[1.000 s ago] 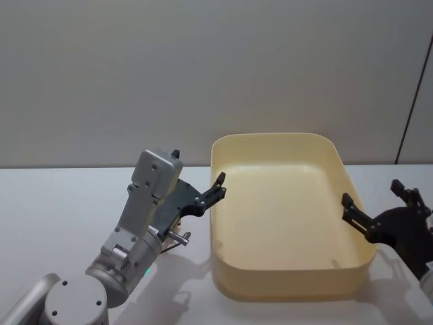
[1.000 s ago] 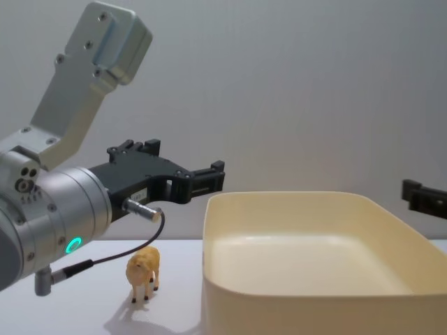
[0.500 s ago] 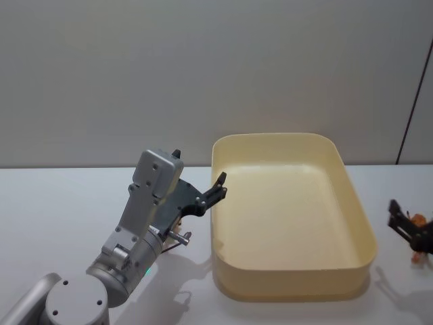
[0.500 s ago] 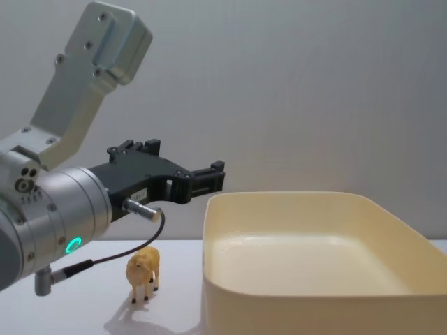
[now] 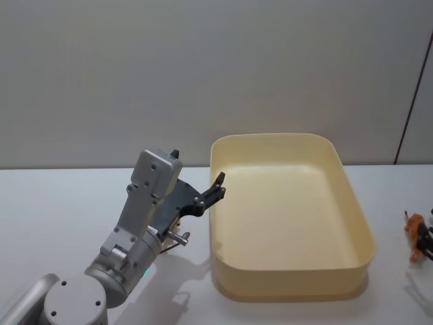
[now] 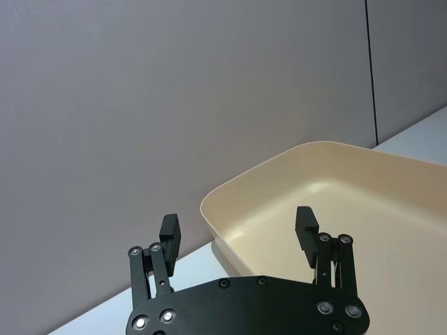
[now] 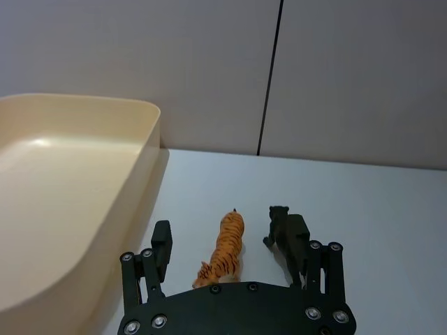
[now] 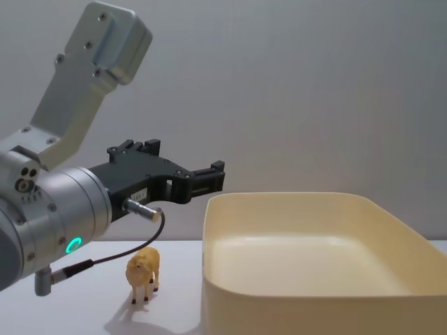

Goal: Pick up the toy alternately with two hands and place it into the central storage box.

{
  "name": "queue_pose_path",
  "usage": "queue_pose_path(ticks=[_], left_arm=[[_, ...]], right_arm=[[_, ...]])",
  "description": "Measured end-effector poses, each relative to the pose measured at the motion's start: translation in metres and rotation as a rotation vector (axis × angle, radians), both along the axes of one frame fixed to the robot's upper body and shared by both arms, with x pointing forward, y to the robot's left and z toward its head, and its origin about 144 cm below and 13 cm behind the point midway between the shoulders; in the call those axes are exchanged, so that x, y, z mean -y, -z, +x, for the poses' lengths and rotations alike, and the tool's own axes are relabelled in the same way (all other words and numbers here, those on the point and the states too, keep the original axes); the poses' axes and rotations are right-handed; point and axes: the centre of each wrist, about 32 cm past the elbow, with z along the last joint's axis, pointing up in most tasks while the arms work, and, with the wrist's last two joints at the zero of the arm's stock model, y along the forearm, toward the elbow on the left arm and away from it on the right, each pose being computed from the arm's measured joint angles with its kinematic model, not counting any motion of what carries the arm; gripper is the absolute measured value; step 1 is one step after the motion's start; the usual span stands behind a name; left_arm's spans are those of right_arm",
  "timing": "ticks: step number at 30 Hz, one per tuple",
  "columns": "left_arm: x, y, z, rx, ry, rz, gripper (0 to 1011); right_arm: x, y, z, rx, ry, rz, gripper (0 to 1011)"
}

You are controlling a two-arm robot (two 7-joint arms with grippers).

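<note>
Toy tiger point(image 7: 227, 244) between spread right gripper point(image 7: 229, 236), left gripper point(image 6: 237, 225) beside storage box point(image 5: 291, 283)

Silver cylindrical left arm point(image 8: 49, 209) with green ring light point(image 8: 72, 245) and thin black cable point(image 8: 119, 257); left gripper point(image 6: 237, 225) and right gripper point(image 7: 229, 234) are black, studded with silver screws.

plain grey wall point(image 5: 203, 68), white table point(image 5: 54, 203)

a flat grey wall fills the back, evenly lit. a thin dark vertical seam point(image 5: 414, 98) splits it near the right side. below, the smooth white tabletop meets the wall, soft shadows on it.
</note>
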Motion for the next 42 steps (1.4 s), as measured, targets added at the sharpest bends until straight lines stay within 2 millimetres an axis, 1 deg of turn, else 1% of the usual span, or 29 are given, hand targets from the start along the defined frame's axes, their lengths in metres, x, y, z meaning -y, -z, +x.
queue_pose_path(ticks=[9,21,34,37,38,41,42], left_arm=[[0.000,0.000,0.000,0.000,0.000,0.000,1002],[0.000,0.000,0.000,0.000,0.000,0.000,1002],[0.000,0.000,0.000,0.000,0.000,0.000,1001],[0.000,0.000,0.000,0.000,0.000,0.000,1002],[0.000,0.000,0.000,0.000,0.000,0.000,1002],[0.000,0.000,0.000,0.000,0.000,0.000,1001],[0.000,0.000,0.000,0.000,0.000,0.000,1002]], right_arm=[[0.000,0.010,0.014,-0.059,-0.023,-0.018,1001],[-0.007,0.025,0.038,-0.115,-0.012,-0.028,1001],[-0.015,0.038,0.056,-0.148,0.022,-0.023,994],[-0.017,0.039,0.059,-0.153,0.026,-0.022,927],[-0.017,0.040,0.060,-0.155,0.028,-0.022,883],[-0.018,0.041,0.062,-0.157,0.030,-0.022,832],[-0.018,0.041,0.063,-0.159,0.032,-0.022,782]])
